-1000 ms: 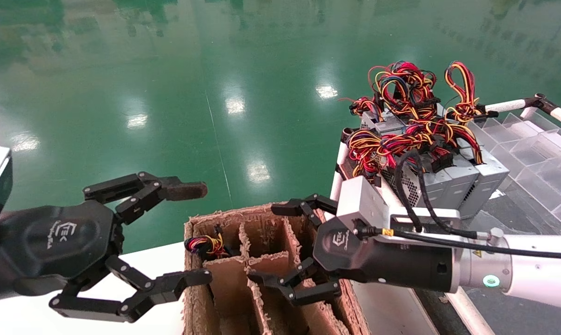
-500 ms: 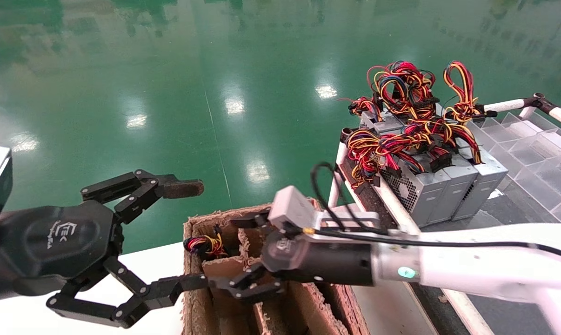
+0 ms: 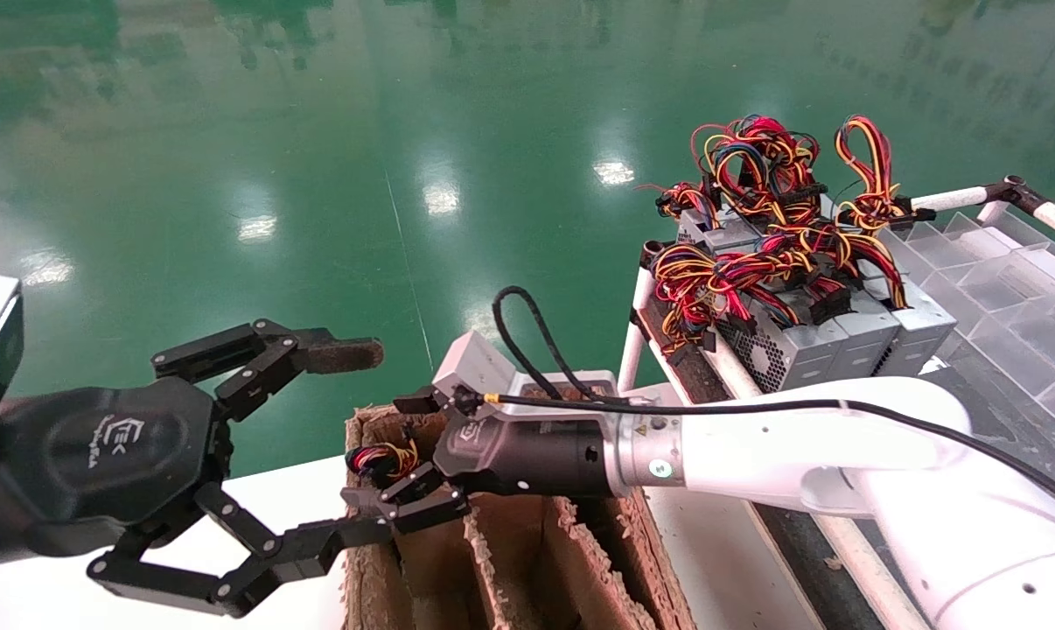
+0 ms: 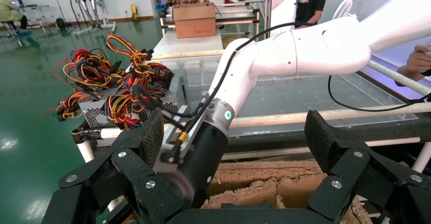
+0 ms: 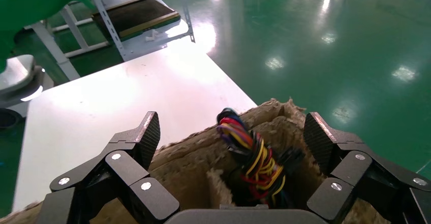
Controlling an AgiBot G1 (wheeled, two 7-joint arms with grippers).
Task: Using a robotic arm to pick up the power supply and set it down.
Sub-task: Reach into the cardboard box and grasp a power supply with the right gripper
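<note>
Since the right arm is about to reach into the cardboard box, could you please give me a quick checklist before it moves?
1. Right gripper open: ok.
2. Right gripper empty: ok.
3. Wire bundle lies between its fingers in the right wrist view: ok.
4. Power supply body visible inside the cardboard box: cannot tell, only wires show.
5. Left gripper clear of the box: not ok, its lower finger reaches the box's left wall.

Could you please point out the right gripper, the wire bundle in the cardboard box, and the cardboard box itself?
right gripper (image 3: 402, 452), head view, between its fingertips.
wire bundle (image 5: 252, 159), right wrist view, middle of the wires.
cardboard box (image 3: 363, 573), head view, left outer wall.
</note>
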